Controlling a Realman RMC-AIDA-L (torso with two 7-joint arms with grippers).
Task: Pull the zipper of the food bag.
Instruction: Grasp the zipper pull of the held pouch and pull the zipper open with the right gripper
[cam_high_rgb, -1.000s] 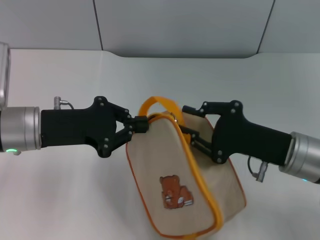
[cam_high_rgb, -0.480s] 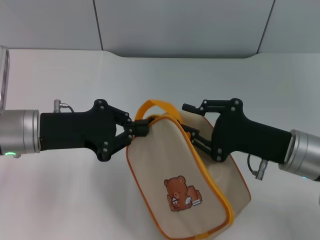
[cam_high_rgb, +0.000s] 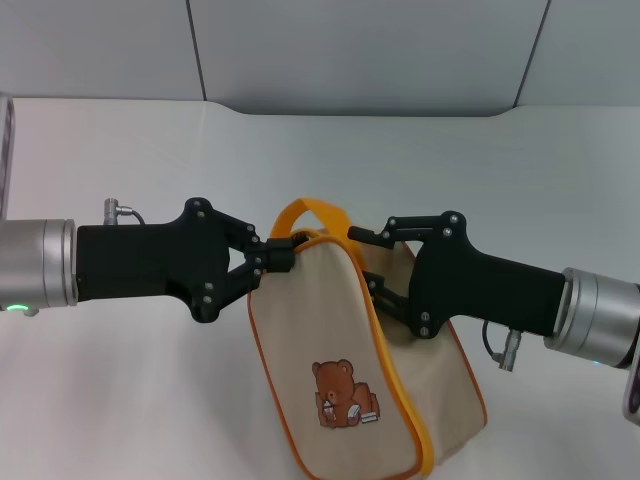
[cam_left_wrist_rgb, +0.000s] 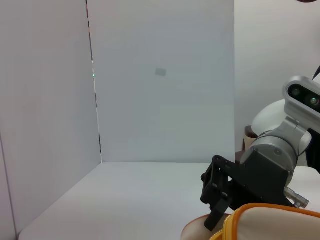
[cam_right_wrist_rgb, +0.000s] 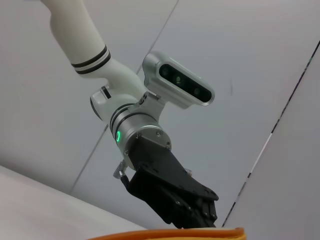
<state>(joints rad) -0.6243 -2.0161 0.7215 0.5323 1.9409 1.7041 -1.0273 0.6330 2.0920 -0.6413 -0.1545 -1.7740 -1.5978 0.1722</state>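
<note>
The beige food bag (cam_high_rgb: 340, 330) with a brown bear print (cam_high_rgb: 340, 395) hangs tilted above the table between my two grippers. My left gripper (cam_high_rgb: 283, 255) is shut on the bag's top corner, next to the orange strap handle (cam_high_rgb: 315, 208). My right gripper (cam_high_rgb: 358, 258) closes in on the orange-yellow zipper (cam_high_rgb: 392, 370) band near the handle, its tips partly hidden behind the bag's edge. The silver pull is hidden. The left wrist view shows the bag's top (cam_left_wrist_rgb: 272, 225) and the right gripper (cam_left_wrist_rgb: 220, 197). The right wrist view shows the left gripper (cam_right_wrist_rgb: 200, 210).
The white table (cam_high_rgb: 120, 150) lies under the bag, with grey wall panels (cam_high_rgb: 360, 50) behind it. My left arm (cam_right_wrist_rgb: 177, 80) shows in the right wrist view.
My right gripper has moved left and slightly down along the bag's edge. The bag's bottom has swung back to the left. The left gripper has held its place.
</note>
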